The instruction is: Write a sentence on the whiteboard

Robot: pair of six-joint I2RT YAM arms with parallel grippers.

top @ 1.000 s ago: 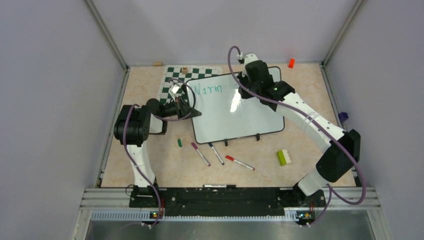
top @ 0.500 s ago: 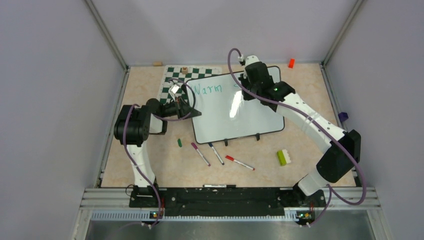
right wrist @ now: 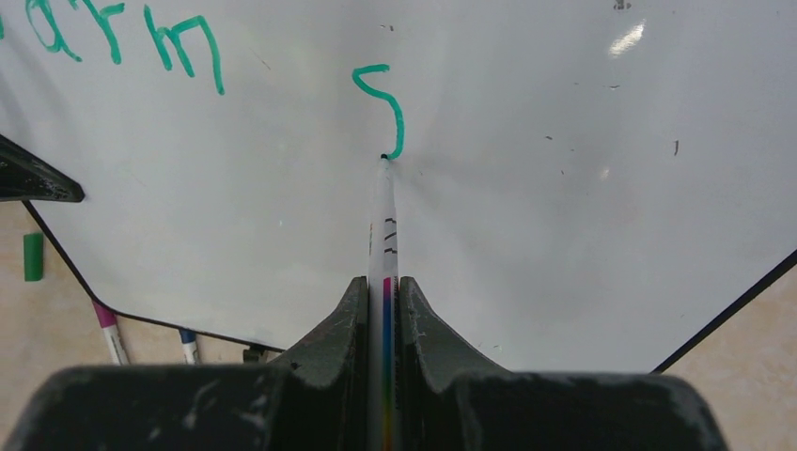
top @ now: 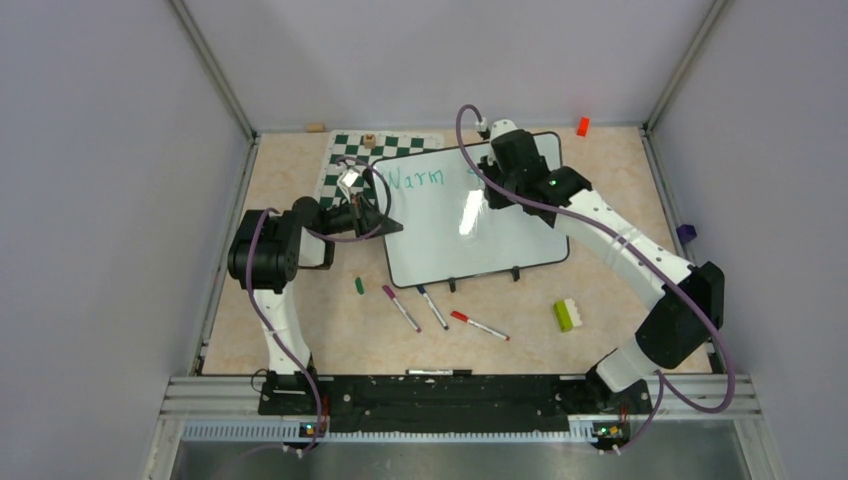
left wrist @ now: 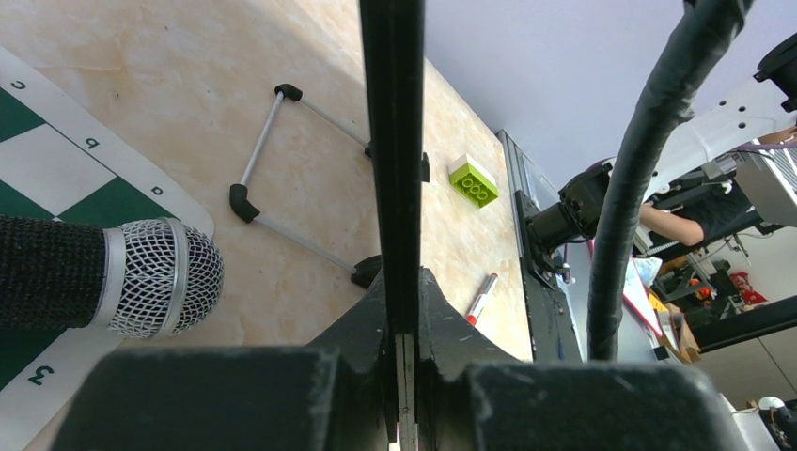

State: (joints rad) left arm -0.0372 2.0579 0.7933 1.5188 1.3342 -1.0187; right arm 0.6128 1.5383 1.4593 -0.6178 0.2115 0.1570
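While the whiteboard (top: 470, 245) lies across the middle of the table (top: 300, 330), its far left corner overlapping a chess mat (top: 345, 165), the sentence (top: 417, 180) on it reads only "Warm" in teal along the far edge, with one more curved letter begun just to the right of that word. The tip of a marker (right wrist: 383, 225) touches the lower end of that curve. The right claw (right wrist: 383, 287) is closed tight on the marker's barrel and hovers over the board's far right part. The left claw (left wrist: 402, 291) is clamped on the board's thin black rim at the left edge; the pictures do not show whether that edge is lifted off the table. A mesh-headed microphone (left wrist: 141, 277) sits beside the left claw, over the mat. Near the board's front edge lie three pens (top: 432, 307) and, a little to their left, a small green cap (top: 359, 285). A green and white brick (top: 568, 315) rests off the board's front right corner, and an orange block (top: 582, 126) sits just beyond its far right corner.
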